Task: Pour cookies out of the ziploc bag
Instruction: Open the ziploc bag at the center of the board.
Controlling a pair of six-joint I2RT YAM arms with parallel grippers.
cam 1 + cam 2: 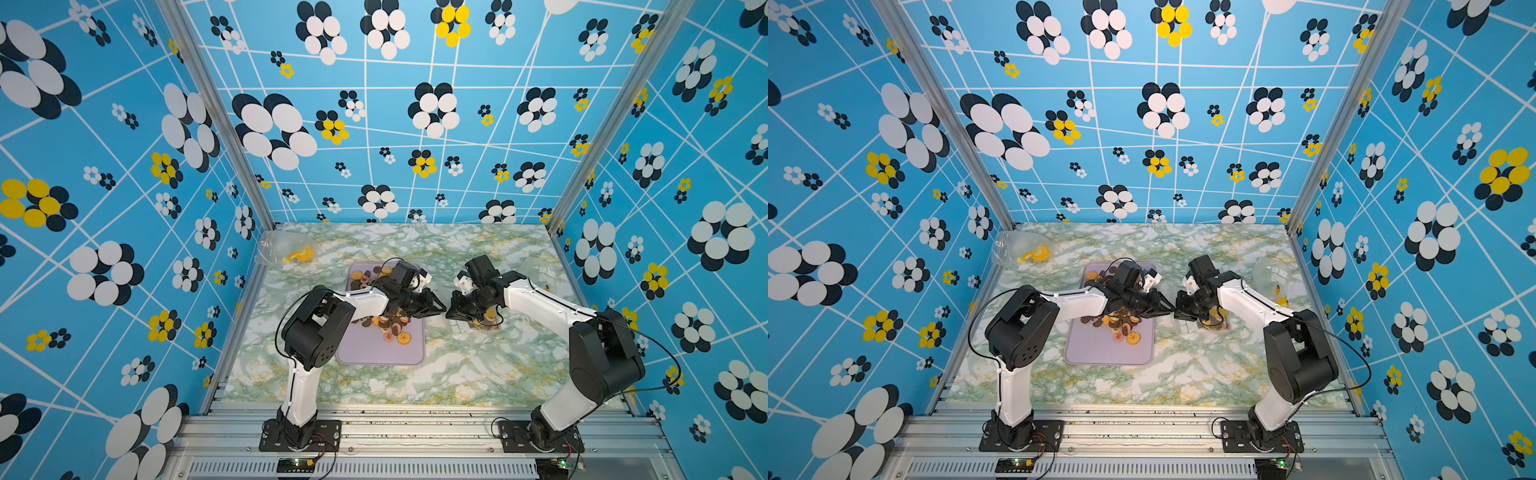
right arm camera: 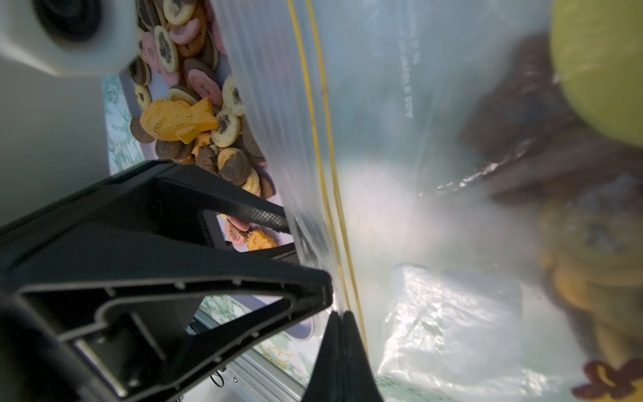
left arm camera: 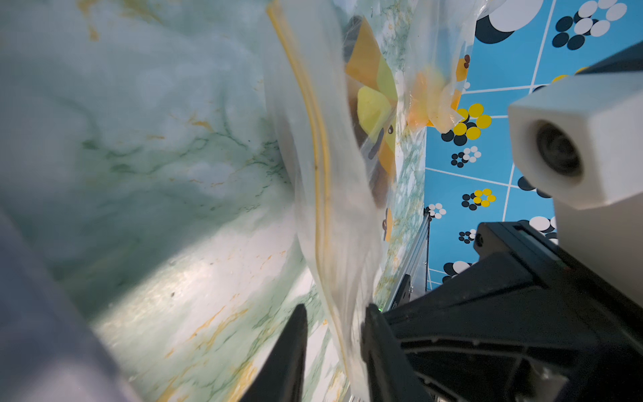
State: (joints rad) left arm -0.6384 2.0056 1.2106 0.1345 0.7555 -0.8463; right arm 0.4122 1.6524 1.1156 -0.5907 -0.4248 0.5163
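Observation:
The clear ziploc bag (image 1: 459, 327) lies on the marble table just right of the lilac tray (image 1: 374, 353). My right gripper (image 2: 341, 322) is shut on the bag's yellow-lined rim (image 2: 323, 139). My left gripper (image 3: 334, 330) faces it tip to tip, open, with the same rim (image 3: 318, 146) running between its fingers. Many cookies (image 1: 390, 328), brown, pink and tan, lie heaped on the tray; they also show in the right wrist view (image 2: 195, 80). A few cookies (image 1: 490, 320) are still inside the bag, blurred behind the film (image 2: 591, 243).
A second clear bag (image 1: 286, 249) holding yellow pieces sits at the back left corner. Another crumpled bag (image 1: 540, 270) lies by the right wall. An orange fish-shaped biscuit (image 2: 177, 120) rests on the pile. Patterned blue walls close three sides.

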